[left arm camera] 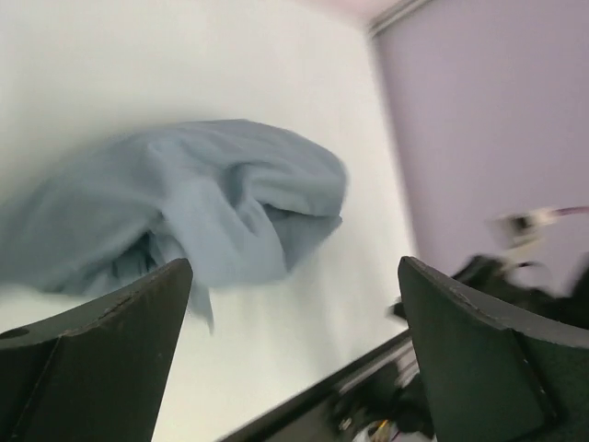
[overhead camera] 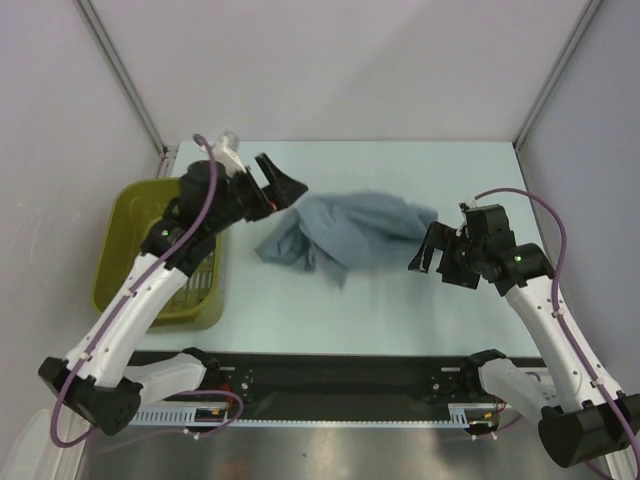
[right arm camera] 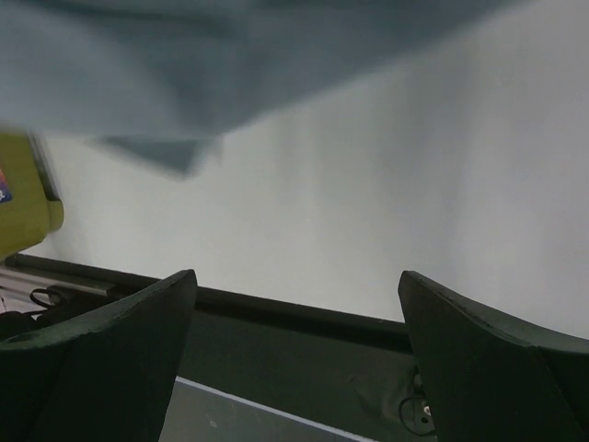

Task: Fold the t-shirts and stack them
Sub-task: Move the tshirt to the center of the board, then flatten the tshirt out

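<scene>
Crumpled t-shirt on the pale tabletop, both arms empty.
The olive basket sits at the left edge. The blue-grey t-shirt lies bunched mid-tabletop between the arms. The left end effector by its left edge and the right end effector near its right end both gape wide, holding nothing.

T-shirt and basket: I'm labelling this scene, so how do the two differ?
The t-shirt is blue-grey; the basket is olive. The t-shirt is a crumpled cloth heap; the basket is stiff, with slotted walls. The t-shirt lies in the middle of the table; the basket sits at its left side.
</scene>
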### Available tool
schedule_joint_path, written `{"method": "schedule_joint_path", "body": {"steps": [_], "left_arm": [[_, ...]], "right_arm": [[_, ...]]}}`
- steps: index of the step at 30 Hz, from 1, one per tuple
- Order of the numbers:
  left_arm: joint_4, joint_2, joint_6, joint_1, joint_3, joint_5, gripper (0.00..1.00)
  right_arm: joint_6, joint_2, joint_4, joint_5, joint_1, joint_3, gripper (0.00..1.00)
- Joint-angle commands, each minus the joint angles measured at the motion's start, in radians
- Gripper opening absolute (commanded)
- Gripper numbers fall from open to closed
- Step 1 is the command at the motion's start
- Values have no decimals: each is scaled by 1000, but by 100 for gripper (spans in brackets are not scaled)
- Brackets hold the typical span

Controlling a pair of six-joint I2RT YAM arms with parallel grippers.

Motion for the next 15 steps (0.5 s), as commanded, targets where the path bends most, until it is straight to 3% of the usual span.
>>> {"method": "schedule_joint_path", "body": {"steps": [1, 4, 7, 8, 10, 13, 14, 15], "left_arm": [[-73, -27, 48, -4, -69, 11, 100], [-99, -27, 74, -4, -122, 37, 99], [-80, -23, 104, -5, -181, 97, 81], [-79, -17, 111, -5, -192, 124, 77], [-44, 15, 122, -7, -244, 175, 73], [-30, 144, 163, -15, -303, 261, 74], [-30, 181, 182, -16, -318, 279, 76], [-28, 222, 186, -15, -321, 286, 85]], "right_arm": [[8, -27, -68, 5, 1, 36, 100], [14, -44, -31, -17, 2, -11, 97], [30, -11, 60, -55, 1, -76, 83], [42, 9, 84, -55, 1, -89, 75], [56, 96, 163, -70, 4, -94, 72], [79, 275, 307, -125, 30, -93, 60], [74, 328, 335, -110, 51, -76, 62], [64, 380, 341, -98, 74, -20, 68]]}}
